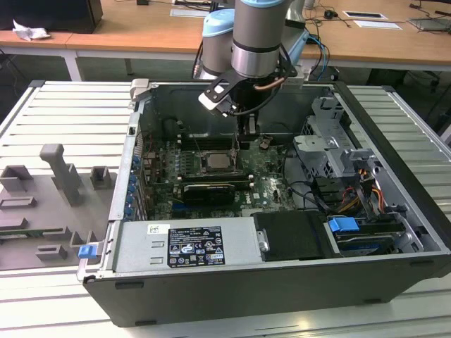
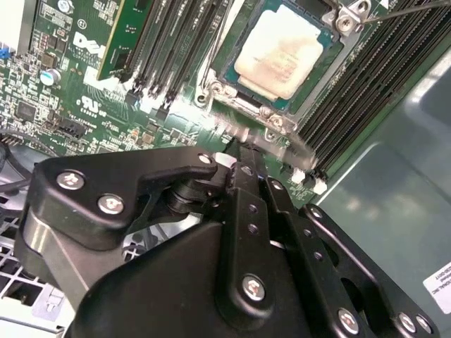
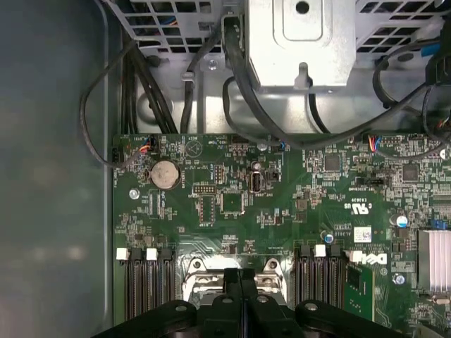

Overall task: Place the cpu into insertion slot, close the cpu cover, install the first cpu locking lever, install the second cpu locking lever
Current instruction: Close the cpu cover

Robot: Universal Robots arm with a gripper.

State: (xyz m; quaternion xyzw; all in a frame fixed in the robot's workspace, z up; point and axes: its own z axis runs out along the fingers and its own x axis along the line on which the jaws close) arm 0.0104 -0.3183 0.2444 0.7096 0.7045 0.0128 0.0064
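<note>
The cpu, a square chip with a beige metal top, lies flat in the insertion slot on the green board. The silvery cpu cover stands open at the socket's edge. A thin wire lever runs past one corner of the socket. My gripper hangs just beyond the socket's edge, slightly above the board, and its fingers are pressed together with nothing visible between them. In the exterior view the gripper is just to the right of the cpu.
Black memory slots flank the socket on both sides. A black expansion card lies in front of it. The drive cage and cables crowd the exterior view's right. Case walls enclose the board; a grey fixture tray lies outside.
</note>
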